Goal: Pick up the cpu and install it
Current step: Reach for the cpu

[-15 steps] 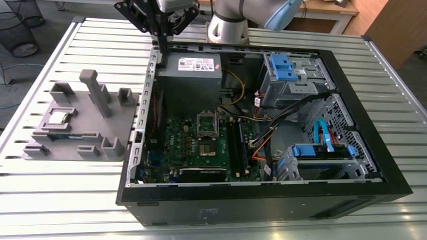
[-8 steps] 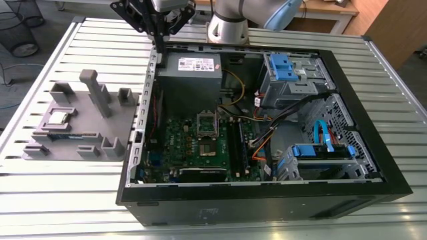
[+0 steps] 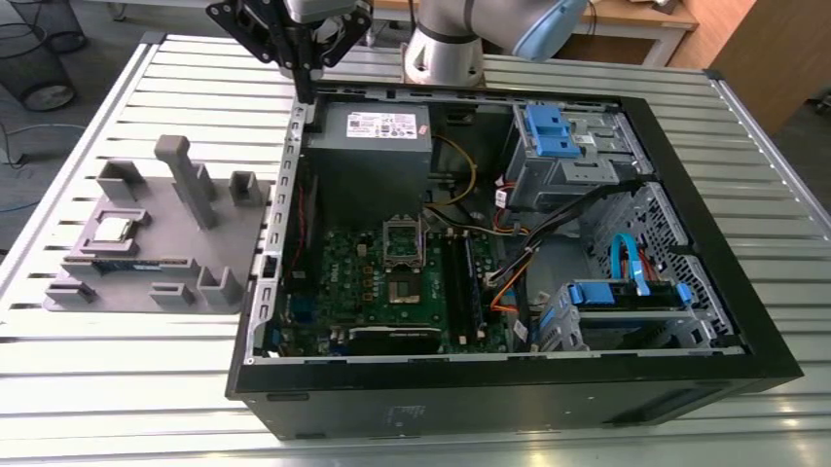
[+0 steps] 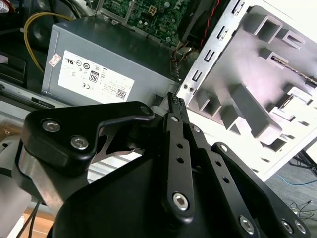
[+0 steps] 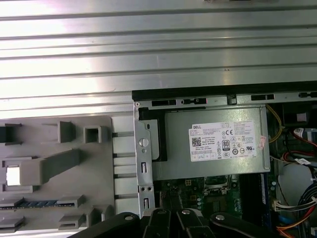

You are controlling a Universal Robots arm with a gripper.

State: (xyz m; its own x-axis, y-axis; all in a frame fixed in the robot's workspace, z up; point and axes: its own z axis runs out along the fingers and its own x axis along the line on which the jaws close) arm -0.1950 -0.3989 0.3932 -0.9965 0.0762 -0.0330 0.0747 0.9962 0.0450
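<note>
The gripper is hanging over the open computer case, above the grey power supply, its 2 fingers pressing together on nothing. The cpu is lying in the grey holder tray beside the case, well apart from the gripper.

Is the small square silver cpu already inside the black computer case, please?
No, the cpu lies on the grey plastic fixture beside the black computer case.
</note>
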